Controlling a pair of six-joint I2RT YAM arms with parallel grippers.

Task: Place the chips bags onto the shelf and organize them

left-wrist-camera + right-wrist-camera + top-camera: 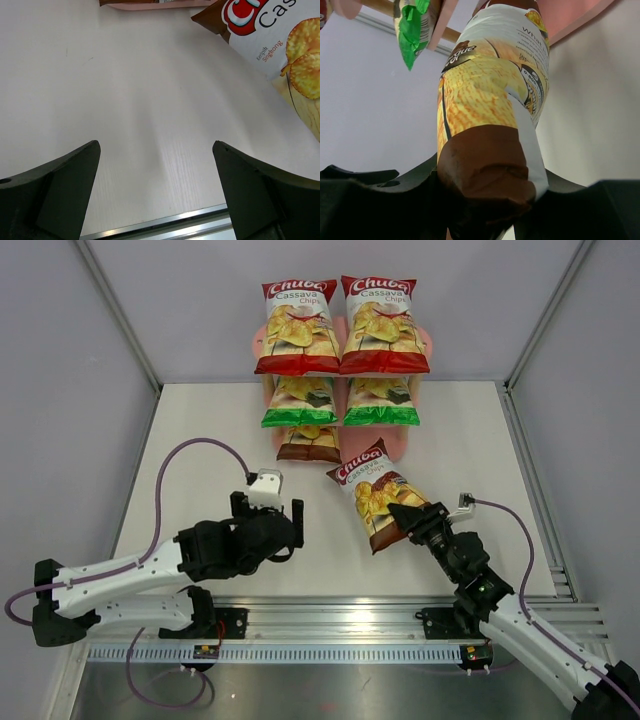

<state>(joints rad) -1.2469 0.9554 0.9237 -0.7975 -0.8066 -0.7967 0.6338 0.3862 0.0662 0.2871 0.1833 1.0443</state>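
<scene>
Final placement in hand. Right gripper [408,521] pinching the bottom seam of the last dark brown bag [372,492], tilted toward the shelf [396,446] just ahead. Left gripper [155,150] spread wide over bare table [125,100], holding nothing. Already shelved: red bags [298,325] on top, green bags [300,400] in the middle, one brown bag [308,445] lower left. Next, by judgement: forward into the free lower-right place, beside its twin, then release.

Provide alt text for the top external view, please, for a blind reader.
The right gripper holds a brown Chuba Cassava Chips bag by its bottom edge near a pink shelf bearing two red bags, two green bags and another brown bag; the left gripper is open.
</scene>
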